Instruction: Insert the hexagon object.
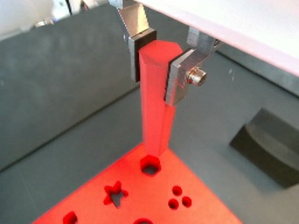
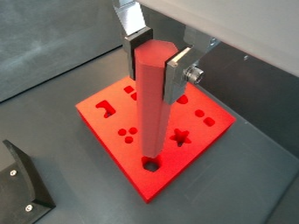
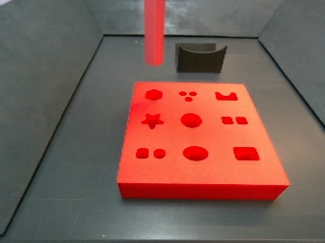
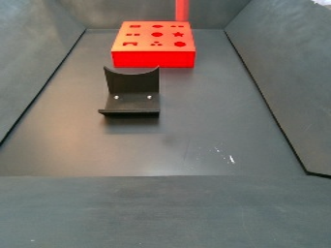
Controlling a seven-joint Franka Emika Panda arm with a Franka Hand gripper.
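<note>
Gripping the hexagon object (image 1: pixel 158 96) near its upper end, the tool (image 1: pixel 158 63) has its two silver fingers (image 1: pixel 177 77) pressed against opposite faces of the red rod; both wrist views show this clamp, with the dark pads flat on the rod's sides (image 2: pixel 156 74). The rod hangs straight down from the tool, upright, its lower end well above the red block (image 2: pixel 117 140) and not touching it. In a wrist view the rod's lower tip lines up close to a small hexagonal hole (image 1: pixel 149 163) near one corner of the block; in the opposite wrist view the same hole (image 2: pixel 149 164) shows just past the rod's tip. Whether the tip is centred over the hole cannot be told.

In a side view only the rod's lower part (image 3: pixel 154 33) is visible, hanging above the far left region of the block (image 3: pixel 197 176), beyond the hexagonal hole (image 3: pixel 154 94); the tool itself is out of frame there. The block lies flat on the dark worktop (image 3: pixel 76 142), its top face cut with star, round, square and other shaped holes. Beside the block, away from the tool, stands the fixture (image 4: pixel 130 90), a dark bracket with a dipped, curved top, also seen beyond the block in a side view (image 3: pixel 200 58).
</note>
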